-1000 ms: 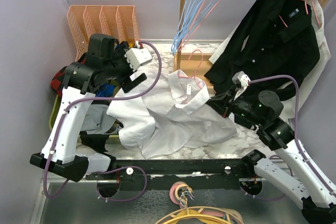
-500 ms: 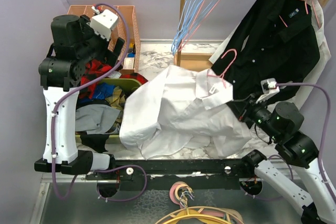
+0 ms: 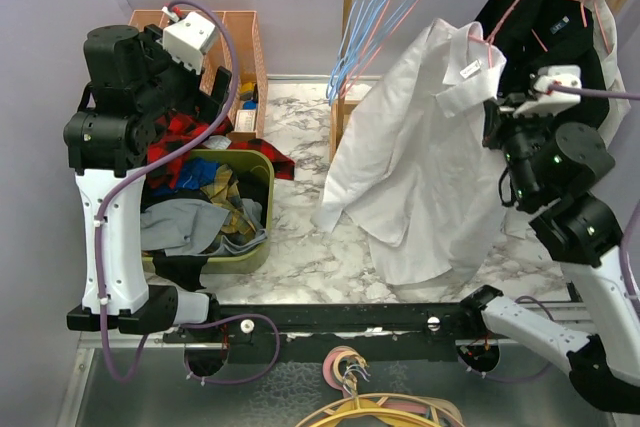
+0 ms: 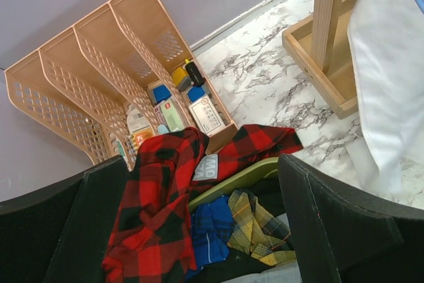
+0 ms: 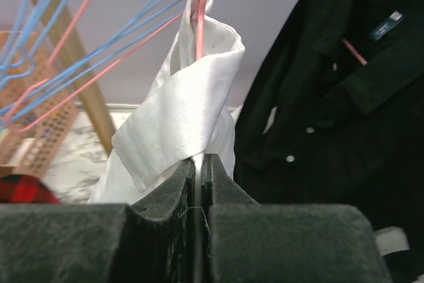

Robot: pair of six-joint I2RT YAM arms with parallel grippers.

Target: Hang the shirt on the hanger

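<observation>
The shirt (image 3: 420,157) is white, thin and creased. It hangs full length in the air at the right of the scene, collar uppermost. Its body widens downward and one sleeve droops left above the marbled worktop (image 3: 300,242). The collar is folded over, with a small label showing inside it. Out of the collar opening the pink hanger (image 5: 199,18) sends its stem straight up. Its shoulders are hidden under the cloth, so I cannot tell how they sit. Just behind, farther right, hangs a black shirt (image 3: 560,37).

My right fingers (image 5: 187,178) are pressed together directly under the collar fold, nipping a sliver of the white cloth between them. The collar's lower edge rests against their tips and the hanger stem stands in line above them.

My left fingers (image 4: 318,210) are spread wide and hold nothing. They are raised at the far left over the green bin (image 3: 255,237) and a red plaid shirt (image 4: 152,210), well apart from the white shirt.
</observation>
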